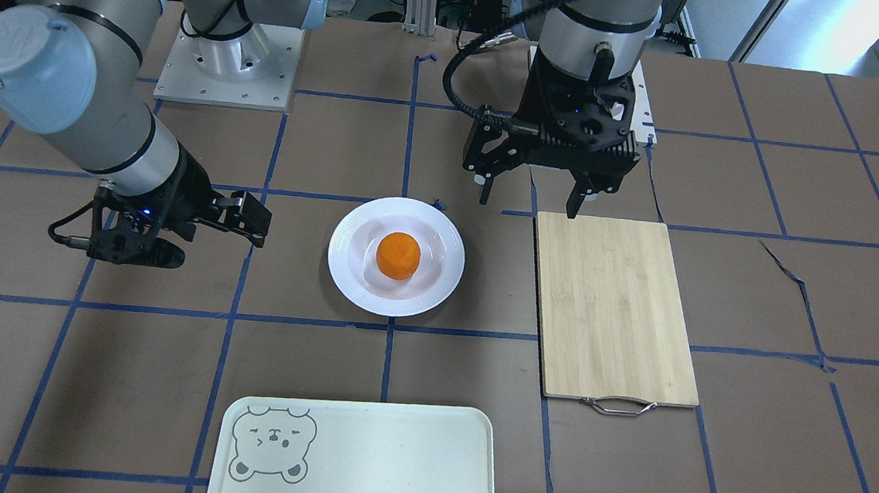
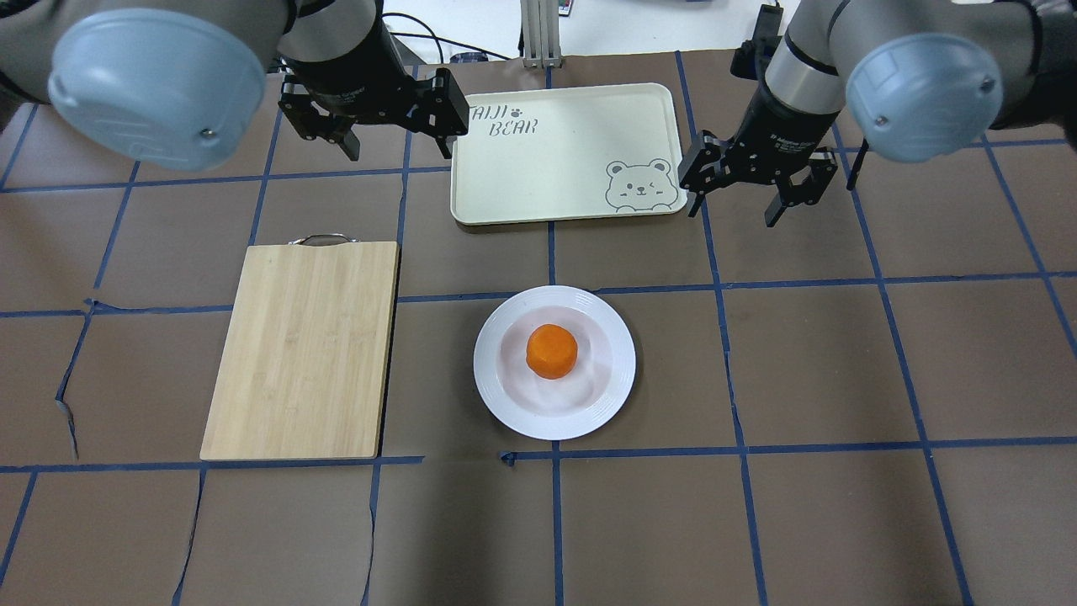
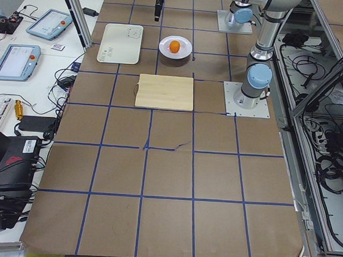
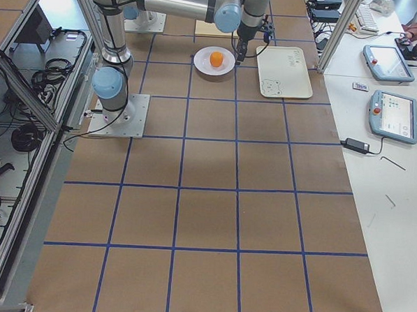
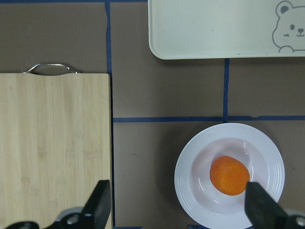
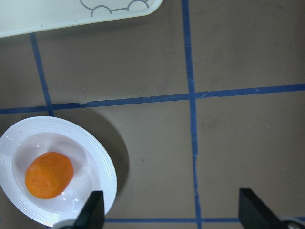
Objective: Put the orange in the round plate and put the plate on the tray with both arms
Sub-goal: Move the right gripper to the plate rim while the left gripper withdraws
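The orange lies in the sunken centre of the white round plate, which rests on the table's middle. The cream tray with a bear face lies apart from the plate, on the side far from the robot, and holds nothing. My left gripper hangs open and empty above the table, over the gap between the cutting board and the plate. My right gripper is open and empty too, off the tray's right end. Both wrist views look down on the orange.
A bamboo cutting board with a metal handle lies beside the plate on my left side. Brown paper with blue tape lines covers the table. Operator desks with tablets stand beyond the tray's edge of the table.
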`<action>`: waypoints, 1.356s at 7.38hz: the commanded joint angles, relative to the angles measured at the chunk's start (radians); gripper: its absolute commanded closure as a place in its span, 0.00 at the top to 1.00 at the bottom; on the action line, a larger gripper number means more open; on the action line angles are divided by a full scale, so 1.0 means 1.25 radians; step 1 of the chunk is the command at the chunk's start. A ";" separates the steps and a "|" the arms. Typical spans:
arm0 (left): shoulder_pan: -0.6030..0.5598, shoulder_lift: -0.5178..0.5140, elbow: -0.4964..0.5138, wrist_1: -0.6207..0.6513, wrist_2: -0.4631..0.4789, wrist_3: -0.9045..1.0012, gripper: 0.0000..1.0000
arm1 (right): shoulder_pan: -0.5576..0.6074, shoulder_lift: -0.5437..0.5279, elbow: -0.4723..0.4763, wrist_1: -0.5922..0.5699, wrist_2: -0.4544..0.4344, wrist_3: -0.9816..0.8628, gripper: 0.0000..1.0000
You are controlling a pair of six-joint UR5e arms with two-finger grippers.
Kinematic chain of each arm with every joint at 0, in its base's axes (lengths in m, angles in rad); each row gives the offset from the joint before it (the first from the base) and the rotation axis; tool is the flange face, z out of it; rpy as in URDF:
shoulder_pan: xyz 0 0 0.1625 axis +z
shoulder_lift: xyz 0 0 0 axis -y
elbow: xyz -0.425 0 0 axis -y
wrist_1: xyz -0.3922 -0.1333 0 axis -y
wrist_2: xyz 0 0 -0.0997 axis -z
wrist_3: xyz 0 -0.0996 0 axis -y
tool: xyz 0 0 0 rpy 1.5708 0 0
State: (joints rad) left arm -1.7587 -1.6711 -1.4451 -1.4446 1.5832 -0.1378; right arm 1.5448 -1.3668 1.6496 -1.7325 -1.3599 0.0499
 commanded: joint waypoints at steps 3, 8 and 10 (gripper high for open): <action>0.116 0.064 -0.028 -0.085 -0.007 0.055 1.00 | -0.001 0.042 0.231 -0.334 0.172 -0.052 1.00; 0.138 0.075 -0.044 -0.076 -0.010 0.124 1.00 | 0.010 0.088 0.363 -0.547 0.211 -0.120 0.93; 0.138 0.075 -0.044 -0.076 -0.010 0.124 1.00 | 0.027 0.097 0.368 -0.549 0.246 -0.120 0.93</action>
State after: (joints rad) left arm -1.5864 -1.5770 -1.4998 -1.5401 1.5711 0.0167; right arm 1.5638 -1.2522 2.1034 -2.4137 -1.0752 -0.0972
